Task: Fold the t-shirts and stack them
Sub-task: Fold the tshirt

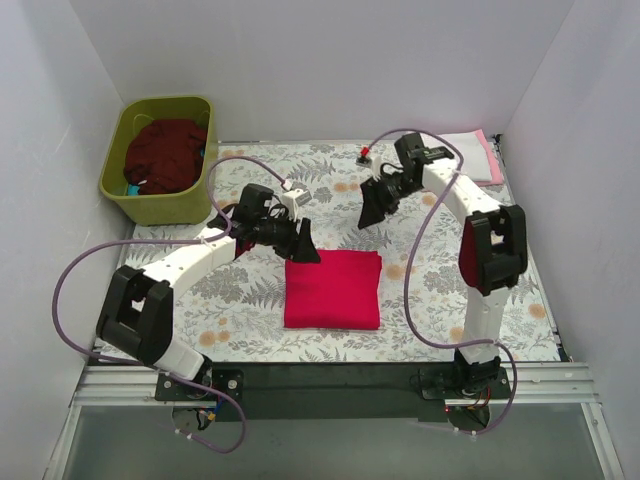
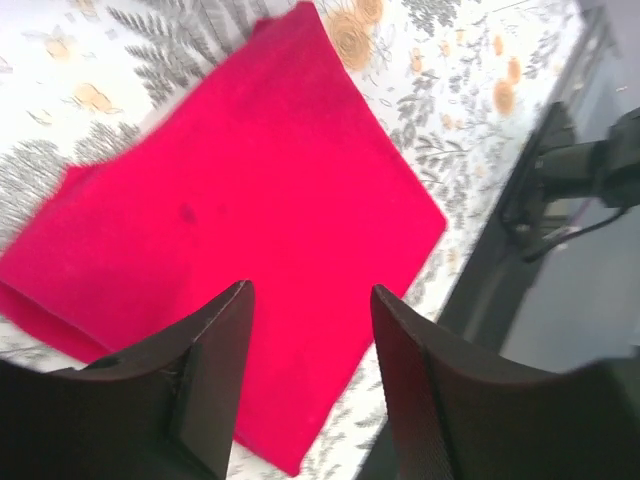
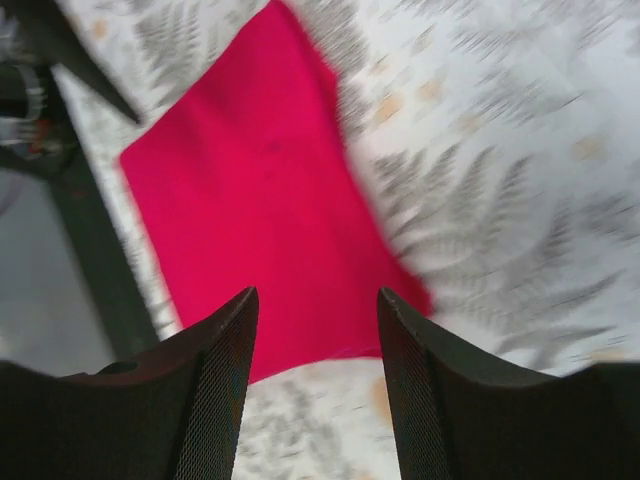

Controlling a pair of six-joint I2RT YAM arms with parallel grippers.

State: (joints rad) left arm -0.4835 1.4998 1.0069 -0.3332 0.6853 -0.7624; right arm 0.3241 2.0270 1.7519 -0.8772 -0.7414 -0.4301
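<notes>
A crimson-red t-shirt (image 1: pixel 333 289) lies folded into a flat rectangle on the floral cloth, near the front middle. It fills much of the left wrist view (image 2: pixel 240 210) and shows in the right wrist view (image 3: pixel 265 190). My left gripper (image 1: pixel 303 245) hovers over its far left corner, jaws open and empty (image 2: pixel 310 295). My right gripper (image 1: pixel 376 205) hangs above the cloth beyond the shirt's far right corner, also open and empty (image 3: pixel 317 300). A dark maroon t-shirt (image 1: pixel 165 153) lies crumpled in the green tub. A white and pale pink folded stack (image 1: pixel 476 153) rests at the back right.
The olive-green tub (image 1: pixel 160 204) stands at the back left. White walls close in the table on three sides. The grey-and-orange floral table cloth (image 1: pixel 250 300) covers the work surface. The black front rail (image 1: pixel 330 375) carries both arm bases.
</notes>
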